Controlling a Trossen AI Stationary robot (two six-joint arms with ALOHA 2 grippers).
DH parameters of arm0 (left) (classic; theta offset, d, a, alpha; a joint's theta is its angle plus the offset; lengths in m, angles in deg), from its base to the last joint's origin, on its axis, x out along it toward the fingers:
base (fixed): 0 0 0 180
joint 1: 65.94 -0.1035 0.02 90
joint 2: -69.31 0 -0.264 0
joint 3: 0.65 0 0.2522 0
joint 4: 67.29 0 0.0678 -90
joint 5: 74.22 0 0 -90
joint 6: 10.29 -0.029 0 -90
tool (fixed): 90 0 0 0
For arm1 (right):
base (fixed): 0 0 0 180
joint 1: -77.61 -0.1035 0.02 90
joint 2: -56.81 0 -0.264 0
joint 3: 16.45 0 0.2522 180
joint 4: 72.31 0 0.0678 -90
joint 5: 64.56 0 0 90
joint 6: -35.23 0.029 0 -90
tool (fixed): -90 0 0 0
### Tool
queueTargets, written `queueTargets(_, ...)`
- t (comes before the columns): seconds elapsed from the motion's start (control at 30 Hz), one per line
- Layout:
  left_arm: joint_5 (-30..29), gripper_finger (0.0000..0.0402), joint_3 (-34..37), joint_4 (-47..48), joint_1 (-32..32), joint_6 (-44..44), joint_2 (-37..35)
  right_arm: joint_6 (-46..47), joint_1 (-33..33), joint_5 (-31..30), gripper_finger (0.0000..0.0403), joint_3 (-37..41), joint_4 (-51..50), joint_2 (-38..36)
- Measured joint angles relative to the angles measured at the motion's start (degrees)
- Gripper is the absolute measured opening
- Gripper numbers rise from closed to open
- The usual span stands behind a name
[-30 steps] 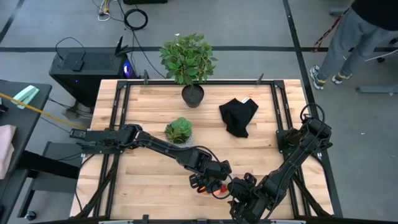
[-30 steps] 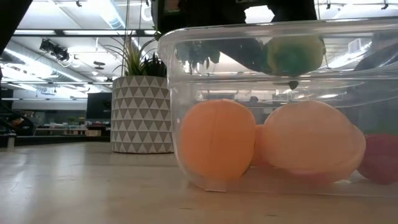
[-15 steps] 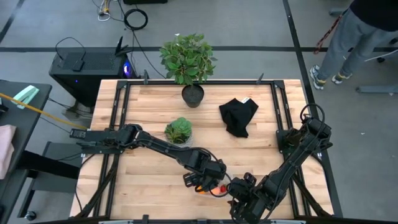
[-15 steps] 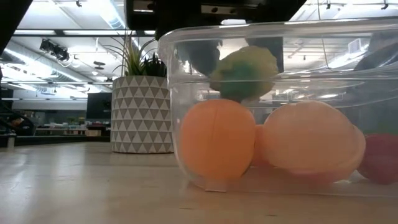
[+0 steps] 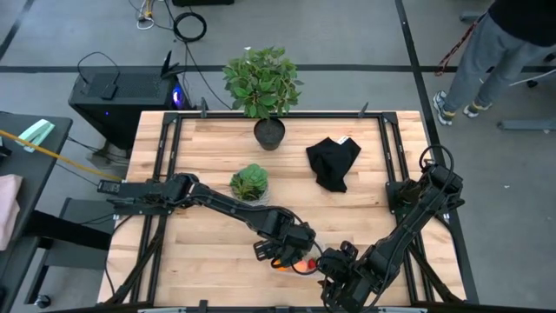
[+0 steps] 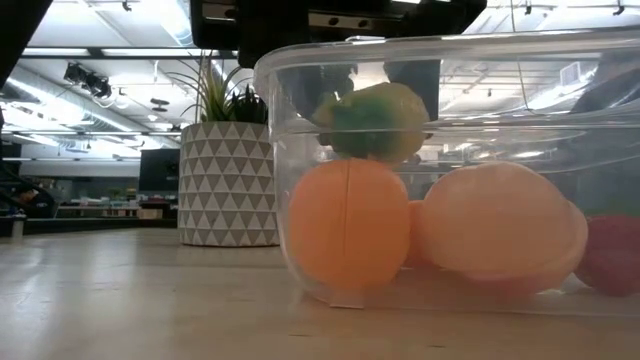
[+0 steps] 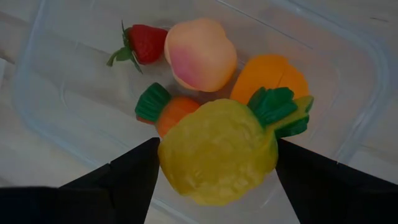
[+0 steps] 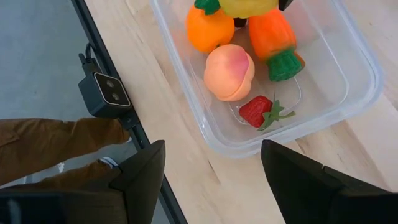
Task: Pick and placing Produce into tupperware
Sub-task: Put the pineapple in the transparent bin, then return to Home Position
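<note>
The clear tupperware (image 7: 28, 74) sits near the table's near edge and fills the low view (image 6: 280, 60). Inside it lie an orange ball (image 7: 270, 74), a peach-coloured piece (image 7: 200, 55), a carrot (image 7: 171, 112) and a red strawberry (image 7: 146, 42). My left gripper (image 7: 217, 146) stands over the container in the high view (image 5: 282, 250), shut on the yellow piece (image 7: 217, 152), which has green leaves. My right gripper (image 8: 211, 146) is open, apart from everything, hovering beside the tupperware (image 8: 367, 87) toward the near edge (image 5: 334, 283). My left gripper pinches the yellow piece between its two fingers, one on each side of its round body (image 7: 168, 155), coming from above and pointing down. The piece is inside the tupperware walls, just over the orange ball (image 6: 347, 225); whether it touches the ball, I cannot tell.
A succulent in a white patterned pot (image 5: 250, 183) stands behind the left arm. A black pot with a tall plant (image 5: 269, 132) and a black cloth (image 5: 333, 163) lie toward the far edge. A small camera (image 8: 102, 93) sits at the near edge. A person (image 5: 486, 52) stands beyond the far right corner.
My left gripper has moved down and slightly toward the table's left, still shut on the yellow piece. The piece has dropped from rim height into the tupperware, ending just above the orange ball. The other produce has stayed in place.
</note>
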Motion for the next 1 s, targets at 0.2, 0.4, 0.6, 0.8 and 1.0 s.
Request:
queueTargets(0.2, 0.0, 0.0313, 0.0, 0.0, 0.0, 0.1, 0.0, 0.0, 0.0, 0.0, 0.0272, 0.0, 0.0, 0.0)
queueTargets(0.4, 0.0, 0.0314, 0.0, -0.5, 0.0, 2.3, 0.0, 0.0, 0.0, 0.0, 0.0272, 0.0, 0.0, 0.0)
queueTargets(0.6, 0.0, 0.0316, 0.0, -1.2, -0.1, 3.1, 0.0, 0.0, 0.0, -0.1, 0.0272, 0.0, 0.1, 0.0)
queueTargets(0.8, 0.5, 0.0345, 0.0, -1.4, 0.0, 4.0, 0.0, 0.0, 0.0, -0.1, 0.0272, 0.0, 0.6, 0.0)
queueTargets(1.0, 0.4, 0.0372, 0.0, -1.8, -0.1, 4.3, 0.0, 0.8, 0.0, -0.1, 0.0272, 0.0, 0.6, 0.0)
